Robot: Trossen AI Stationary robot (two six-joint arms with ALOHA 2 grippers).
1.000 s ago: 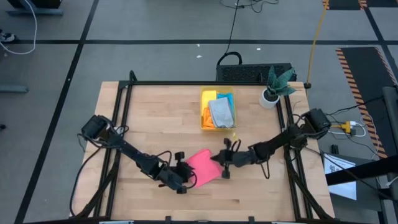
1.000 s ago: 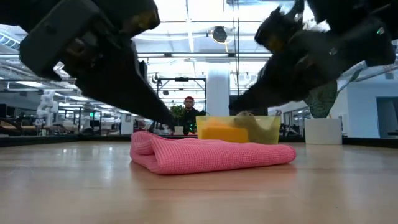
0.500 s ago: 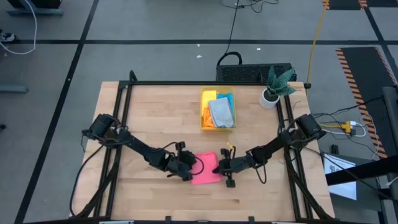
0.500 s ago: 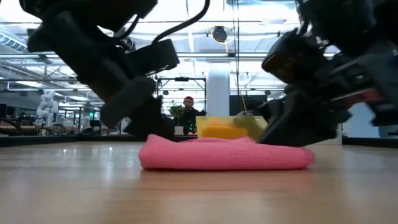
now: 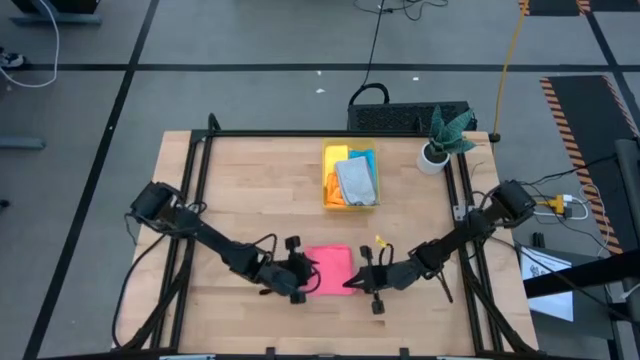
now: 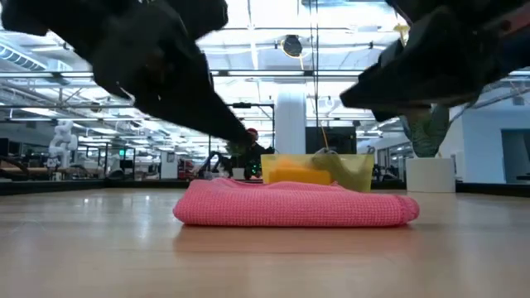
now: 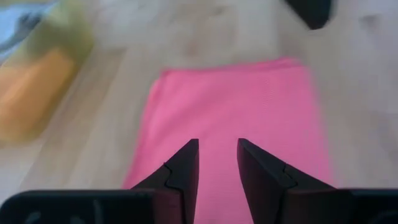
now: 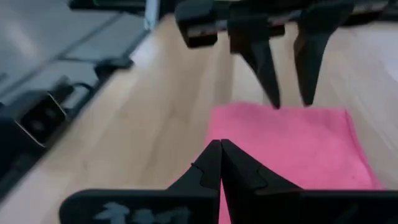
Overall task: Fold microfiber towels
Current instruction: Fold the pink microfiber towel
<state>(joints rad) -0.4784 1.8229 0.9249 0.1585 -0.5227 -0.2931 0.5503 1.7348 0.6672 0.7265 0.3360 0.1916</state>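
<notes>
Wood table (image 5: 250, 180), pink towel (image 5: 330, 270) folded flat near its front edge.
Yellow bin (image 5: 330, 185) behind holds the other towels (image 5: 356, 180). Left gripper (image 5: 306, 279) at towel's left edge, fingers narrowly apart, holding nothing; right gripper (image 5: 349, 284) at its right edge, pinched closed, empty.

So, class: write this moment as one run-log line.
pink towel: folded, flat on table | left gripper: open, at its left edge, empty | right gripper: shut, at its right edge
</notes>
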